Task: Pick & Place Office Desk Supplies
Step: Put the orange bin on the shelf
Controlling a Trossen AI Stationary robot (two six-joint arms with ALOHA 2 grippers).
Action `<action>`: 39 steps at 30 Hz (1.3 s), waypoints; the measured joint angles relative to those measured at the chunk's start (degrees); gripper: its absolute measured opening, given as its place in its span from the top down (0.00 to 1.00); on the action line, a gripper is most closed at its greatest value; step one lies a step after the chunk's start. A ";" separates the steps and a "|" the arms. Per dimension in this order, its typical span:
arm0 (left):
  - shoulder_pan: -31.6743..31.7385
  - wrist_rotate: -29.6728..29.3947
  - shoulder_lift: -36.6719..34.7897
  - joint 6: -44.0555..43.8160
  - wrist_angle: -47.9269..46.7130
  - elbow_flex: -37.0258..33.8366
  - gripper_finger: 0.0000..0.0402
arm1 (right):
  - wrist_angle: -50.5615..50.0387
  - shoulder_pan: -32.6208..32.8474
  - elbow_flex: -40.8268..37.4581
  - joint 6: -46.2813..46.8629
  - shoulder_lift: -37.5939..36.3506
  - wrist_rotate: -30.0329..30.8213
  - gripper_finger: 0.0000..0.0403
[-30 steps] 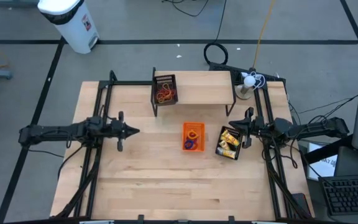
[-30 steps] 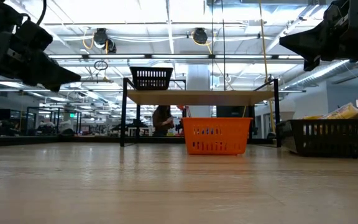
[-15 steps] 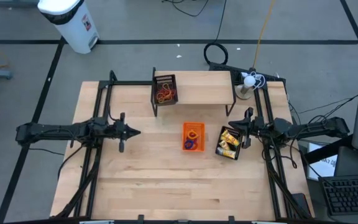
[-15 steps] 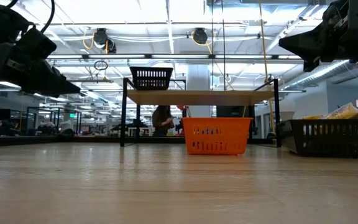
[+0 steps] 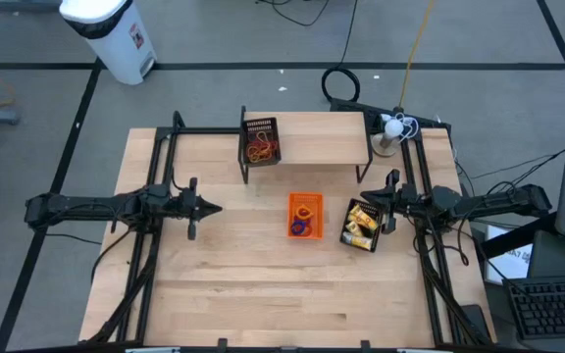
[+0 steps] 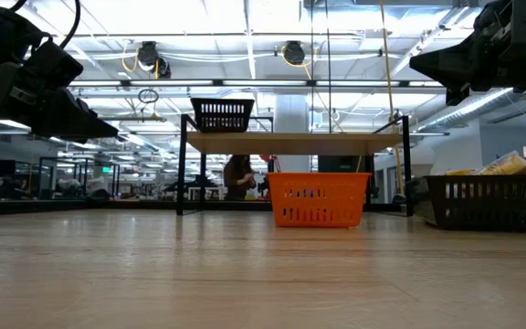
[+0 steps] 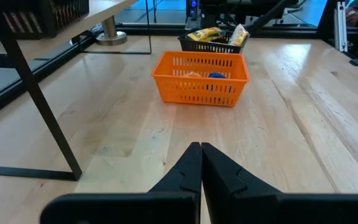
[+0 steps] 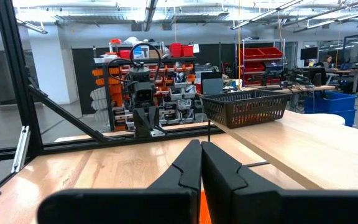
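Your left gripper (image 5: 214, 207) and right gripper (image 5: 369, 200): fingers clenched, empty, raised. Supplies: rubber bands (image 5: 259, 150) in shelf tray (image 5: 260, 126); rings (image 5: 304, 224) in orange tray (image 5: 305, 198). Bare surface (image 5: 263, 284) near you.

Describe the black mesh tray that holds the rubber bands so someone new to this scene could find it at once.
Start at the raised wooden shelf along the table's far edge. The black mesh tray sits on the shelf's left end, with red and orange rubber bands tangled inside. Unlike the orange tray and the other black tray, which rest on the tabletop, it sits up on the shelf.
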 joint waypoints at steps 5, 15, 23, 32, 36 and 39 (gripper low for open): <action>0.00 0.01 0.00 0.00 -0.02 0.00 0.99 | 0.00 0.00 0.01 0.04 0.00 0.00 1.00; -0.02 0.06 0.00 -0.24 -0.02 0.00 0.99 | 0.00 0.00 0.01 0.07 0.02 0.00 1.00; -0.01 0.06 0.00 -0.91 -0.04 0.00 0.98 | -0.02 -0.02 0.01 0.09 0.02 0.00 1.00; -0.02 -0.05 4.12 -0.90 -0.07 0.00 0.98 | -0.04 0.00 0.01 0.03 0.02 0.00 1.00; -0.02 -0.07 6.56 -0.89 -0.07 0.00 0.99 | -0.06 0.00 0.01 0.00 0.02 0.00 1.00; -0.02 -0.07 7.75 -0.87 -0.07 0.00 0.98 | -0.05 0.00 0.00 -0.02 0.02 0.00 1.00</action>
